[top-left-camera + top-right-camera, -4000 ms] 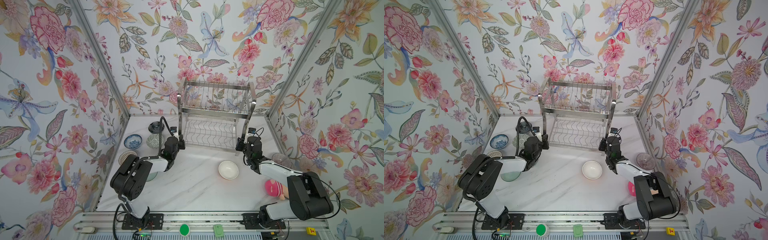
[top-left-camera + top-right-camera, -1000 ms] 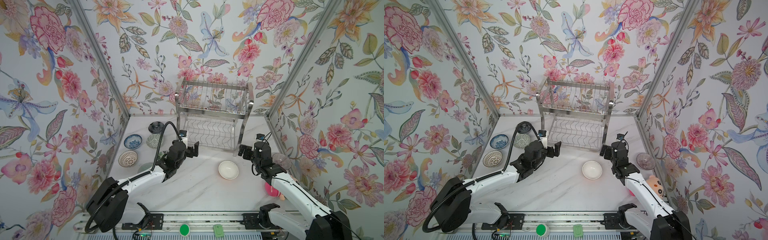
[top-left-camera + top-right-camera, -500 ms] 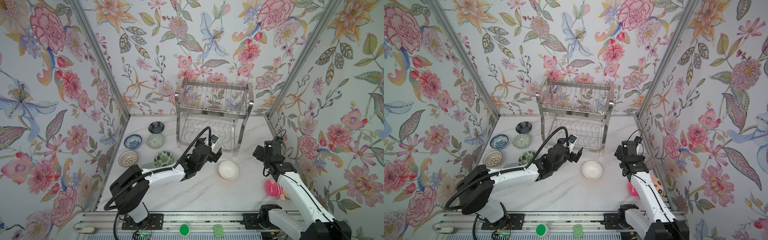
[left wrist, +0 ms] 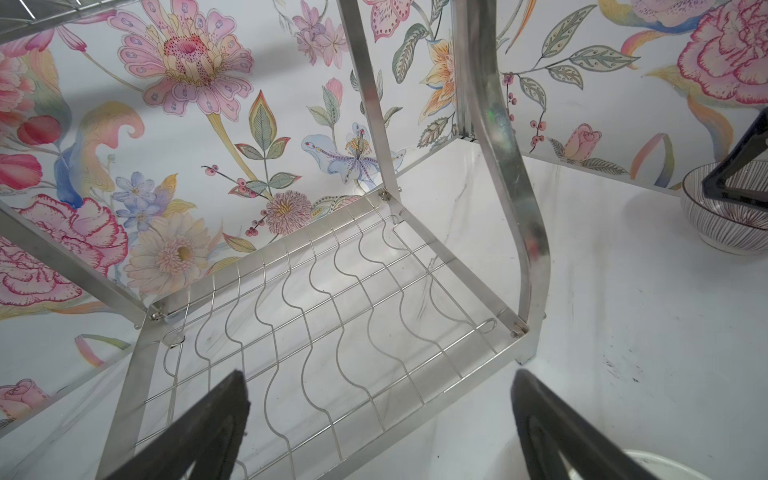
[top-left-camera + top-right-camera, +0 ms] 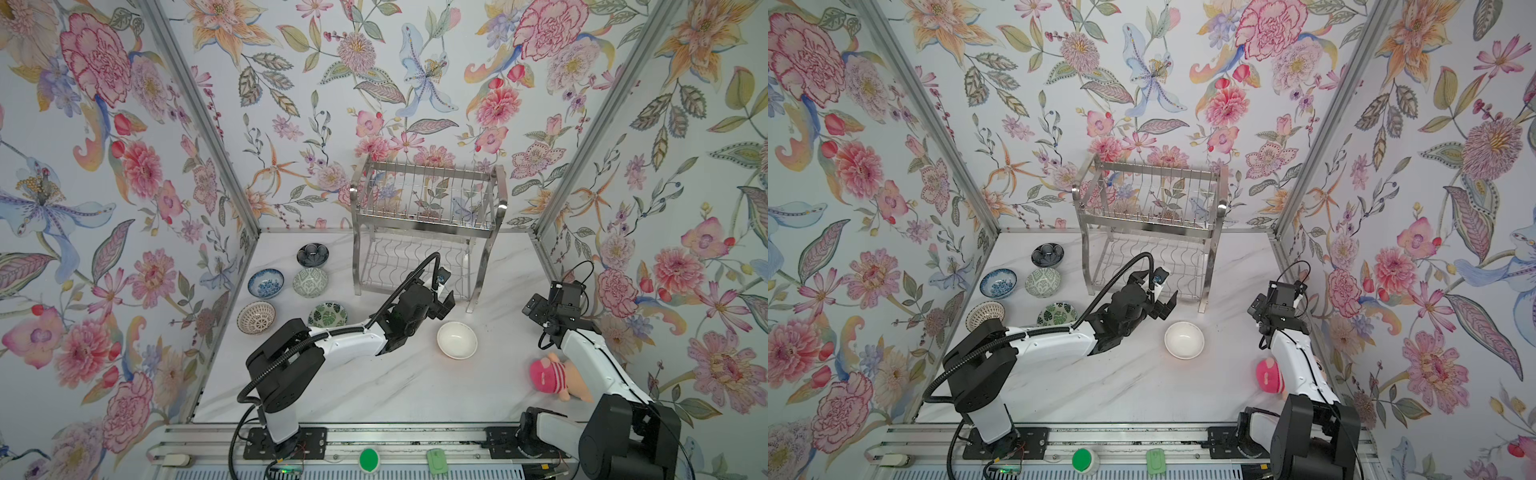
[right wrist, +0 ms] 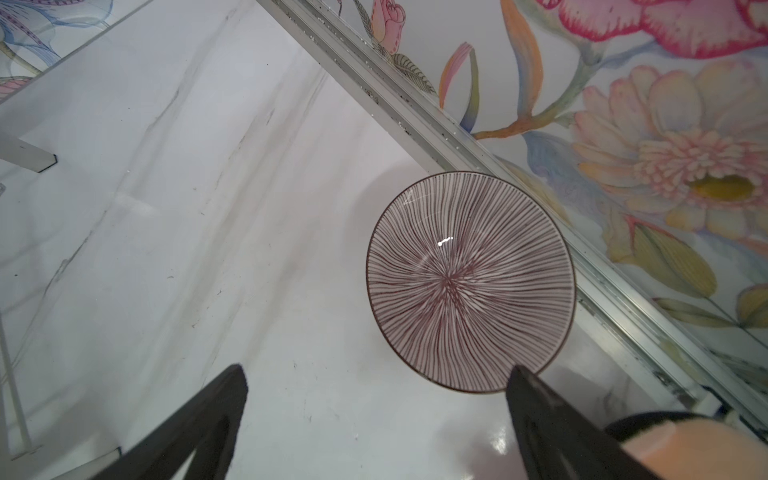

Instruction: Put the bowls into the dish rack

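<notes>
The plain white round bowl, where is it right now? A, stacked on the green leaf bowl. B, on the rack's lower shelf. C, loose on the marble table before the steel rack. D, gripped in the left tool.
C: the plain white round bowl sits on the white marble table, apart from the open left tool, in front of the shiny steel wire dish rack.

The two-tier steel dish rack (image 5: 358,266) stood upright at the tabletop's back edge. Near the left edge, all upright, sat a dark navy bowl (image 5: 312,254), blue-white floral bowl (image 5: 266,283), grey-green patterned bowl (image 5: 310,282), tan lattice bowl (image 5: 256,317) and green leaf-print bowl (image 5: 327,314). A white bowl (image 5: 457,340) sat before the rack, and a purple-striped bowl (image 6: 471,282) by the right edge.
</notes>
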Tool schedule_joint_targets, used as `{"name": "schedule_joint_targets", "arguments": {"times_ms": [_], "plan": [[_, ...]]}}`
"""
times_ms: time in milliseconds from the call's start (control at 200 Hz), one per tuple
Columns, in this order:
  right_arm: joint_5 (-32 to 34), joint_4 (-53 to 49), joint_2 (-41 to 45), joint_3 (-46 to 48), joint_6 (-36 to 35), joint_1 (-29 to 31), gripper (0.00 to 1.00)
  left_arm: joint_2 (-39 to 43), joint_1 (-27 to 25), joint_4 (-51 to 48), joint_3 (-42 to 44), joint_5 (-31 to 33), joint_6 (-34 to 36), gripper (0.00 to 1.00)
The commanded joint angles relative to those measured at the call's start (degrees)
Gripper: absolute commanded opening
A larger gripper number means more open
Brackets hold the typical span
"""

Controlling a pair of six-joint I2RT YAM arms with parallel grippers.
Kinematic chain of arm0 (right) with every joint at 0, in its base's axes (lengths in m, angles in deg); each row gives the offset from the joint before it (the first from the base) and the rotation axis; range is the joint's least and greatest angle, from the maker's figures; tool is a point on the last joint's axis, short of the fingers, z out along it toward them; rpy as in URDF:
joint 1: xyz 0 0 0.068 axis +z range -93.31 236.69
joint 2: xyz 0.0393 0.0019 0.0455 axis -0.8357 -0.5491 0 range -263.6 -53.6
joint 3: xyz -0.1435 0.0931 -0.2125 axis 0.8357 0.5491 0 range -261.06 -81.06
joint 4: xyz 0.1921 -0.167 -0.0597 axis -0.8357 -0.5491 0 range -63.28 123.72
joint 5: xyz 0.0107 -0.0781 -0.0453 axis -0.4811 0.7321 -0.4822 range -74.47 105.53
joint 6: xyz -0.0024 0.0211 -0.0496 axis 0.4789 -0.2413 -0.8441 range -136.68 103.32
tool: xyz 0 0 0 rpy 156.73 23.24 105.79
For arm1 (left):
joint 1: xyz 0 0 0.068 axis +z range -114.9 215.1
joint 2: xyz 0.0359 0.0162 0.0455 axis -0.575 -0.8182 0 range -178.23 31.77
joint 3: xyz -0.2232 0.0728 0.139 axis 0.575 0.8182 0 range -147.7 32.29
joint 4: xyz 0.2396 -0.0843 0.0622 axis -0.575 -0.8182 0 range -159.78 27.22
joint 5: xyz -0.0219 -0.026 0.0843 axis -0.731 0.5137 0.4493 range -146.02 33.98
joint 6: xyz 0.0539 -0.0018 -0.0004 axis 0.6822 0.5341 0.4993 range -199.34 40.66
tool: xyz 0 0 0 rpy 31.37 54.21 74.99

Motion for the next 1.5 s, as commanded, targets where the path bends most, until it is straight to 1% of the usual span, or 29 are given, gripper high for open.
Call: {"name": "schedule_joint_targets", "arguments": {"times_ms": [0, 45, 95, 155, 260, 430, 530, 591, 696, 871, 991, 1171, 1296, 1496], "plan": [[0.1, 4.0, -0.7, 0.5, 0.5, -0.5, 0.99, -1.2, -0.7, 0.1, -2.0, -1.5, -1.1, 0.99], [-0.2, 4.8, -1.5, 0.7, 0.9, -0.9, 0.96, -1.3, -0.6, 0.1, -2.0, -1.7, -1.3, 0.99], [-2.0, 5.8, -2.8, 0.8, 1.1, -1.7, 0.94, -1.5, -0.6, 0.0, -1.9, -1.9, -1.4, 0.99], [-3.7, 6.5, -4.3, 0.7, 1.1, -2.6, 0.88, -1.6, -0.6, -0.3, -2.0, -2.2, -1.3, 0.99], [-4.4, 7.2, -6.3, 0.6, 1.4, -3.7, 0.83, -1.7, -0.6, -1.4, -2.4, -2.7, -1.2, 0.99], [-6.5, 10.3, -7.7, 1.6, 2.4, -5.0, 0.80, -1.4, -0.5, -2.3, -2.5, -2.9, -1.4, 0.99], [-7.5, 10.8, -9.5, 1.0, 2.5, -5.6, 0.76, -1.5, -0.5, -3.0, -2.5, -3.0, -1.5, 0.99], [-8.4, 10.9, -10.5, 0.7, 2.6, -6.2, 0.76, -1.6, -0.5, -3.3, -2.6, -3.0, -1.5, 1.00], [-10.3, 12.4, -11.4, 1.2, 4.2, -7.0, 0.73, -1.6, -0.5, -3.9, -2.9, -2.7, -1.6, 0.99], [-10.9, 13.8, -13.1, 1.4, 4.9, -7.4, 0.72, -1.7, -0.5, -5.0, -4.0, -2.7, -1.6, 0.99], [-11.7, 14.9, -14.0, 1.7, 5.2, -7.9, 0.68, -2.0, -0.5, -5.8, -4.6, -2.2, -1.6, 0.99], [-12.5, 16.6, -15.1, 3.0, 6.0, -8.9, 0.54, -2.5, -0.4, -7.1, -5.4, -2.0, -2.0, 0.99], [-13.2, 17.7, -15.6, 3.5, 6.1, -9.2, 0.48, -2.8, -0.4, -7.5, -5.7, -2.0, -2.2, 0.99], [-13.9, 18.2, -15.1, 3.8, 6.1, -9.3, 0.35, -2.7, -0.4, -8.3, -6.1, -1.1, -2.0, 0.99]]}}
